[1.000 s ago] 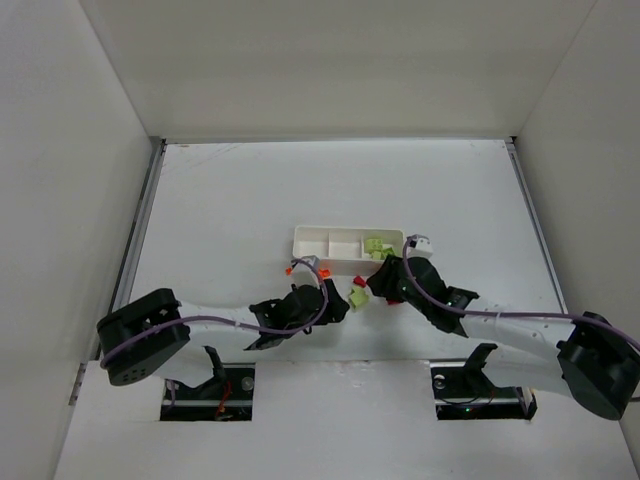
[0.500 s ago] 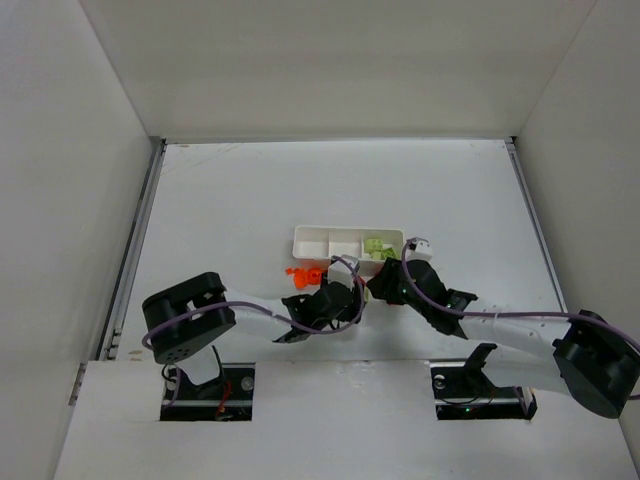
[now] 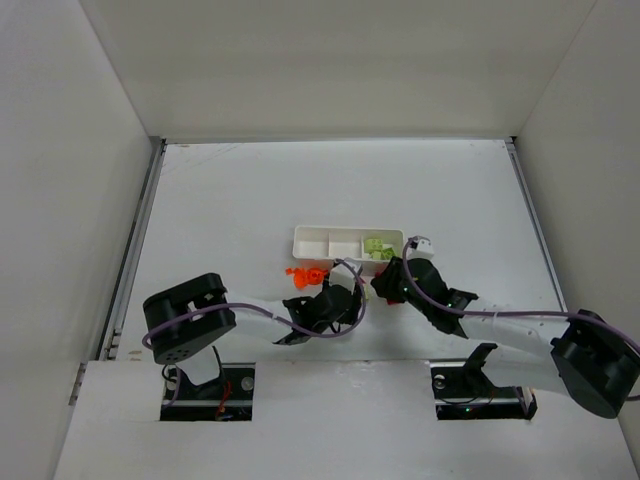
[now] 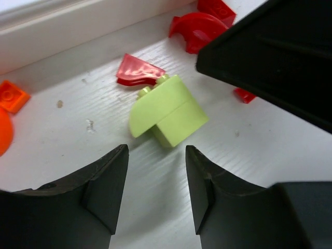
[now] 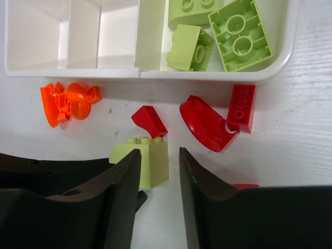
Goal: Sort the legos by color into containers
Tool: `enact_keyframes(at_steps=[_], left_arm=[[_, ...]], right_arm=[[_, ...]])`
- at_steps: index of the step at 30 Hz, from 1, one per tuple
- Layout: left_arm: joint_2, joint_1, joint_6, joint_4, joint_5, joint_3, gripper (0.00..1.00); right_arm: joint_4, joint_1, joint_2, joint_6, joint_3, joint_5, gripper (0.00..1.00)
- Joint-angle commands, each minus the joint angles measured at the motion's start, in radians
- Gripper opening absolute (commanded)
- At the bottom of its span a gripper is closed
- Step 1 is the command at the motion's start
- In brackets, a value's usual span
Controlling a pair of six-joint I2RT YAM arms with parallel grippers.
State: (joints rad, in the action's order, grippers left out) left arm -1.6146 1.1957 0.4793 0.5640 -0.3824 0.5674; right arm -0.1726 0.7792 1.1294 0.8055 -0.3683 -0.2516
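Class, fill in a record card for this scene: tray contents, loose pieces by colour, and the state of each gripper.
Tray: white tray; right compartment holds three yellow-green bricks; the other two look empty.
Loose on table: one loose yellow-green brick, at least three red pieces, orange pieces.
Left gripper: open, holding nothing; loose brick just ahead of it.
Right gripper: open, holding nothing; same brick at its fingertips.
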Motion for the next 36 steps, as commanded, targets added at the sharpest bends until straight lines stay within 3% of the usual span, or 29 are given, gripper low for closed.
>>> enact_keyframes(at_steps=[1,4,8,15,20,27,36], left_arm=[[0.053,-0.026,0.002,-0.058,-0.029,-0.018,0.43],[0.088,-0.029,0.013,-0.065,-0.033,-0.037,0.37],[0.130,-0.012,0.048,-0.067,-0.030,-0.052,0.35],[0.148,0.029,0.044,-0.043,-0.030,-0.054,0.50],[0.116,0.015,0.010,-0.029,-0.030,-0.051,0.55],[0.091,-0.015,-0.083,-0.004,-0.078,-0.024,0.56],[-0.004,-0.038,-0.243,0.054,0.034,0.037,0.52]], right_arm=[[-0.065,-0.004,0.015,0.003,-0.001,0.005,0.35],[-0.056,0.005,0.020,0.018,-0.003,-0.003,0.25],[-0.038,0.016,0.050,0.032,-0.011,-0.006,0.20],[-0.027,0.117,0.158,0.057,-0.064,-0.008,0.20],[-0.028,0.136,0.147,0.069,-0.073,-0.021,0.20],[0.038,0.113,0.057,0.044,-0.047,-0.049,0.21],[0.045,0.065,-0.008,0.020,-0.017,-0.041,0.23]])
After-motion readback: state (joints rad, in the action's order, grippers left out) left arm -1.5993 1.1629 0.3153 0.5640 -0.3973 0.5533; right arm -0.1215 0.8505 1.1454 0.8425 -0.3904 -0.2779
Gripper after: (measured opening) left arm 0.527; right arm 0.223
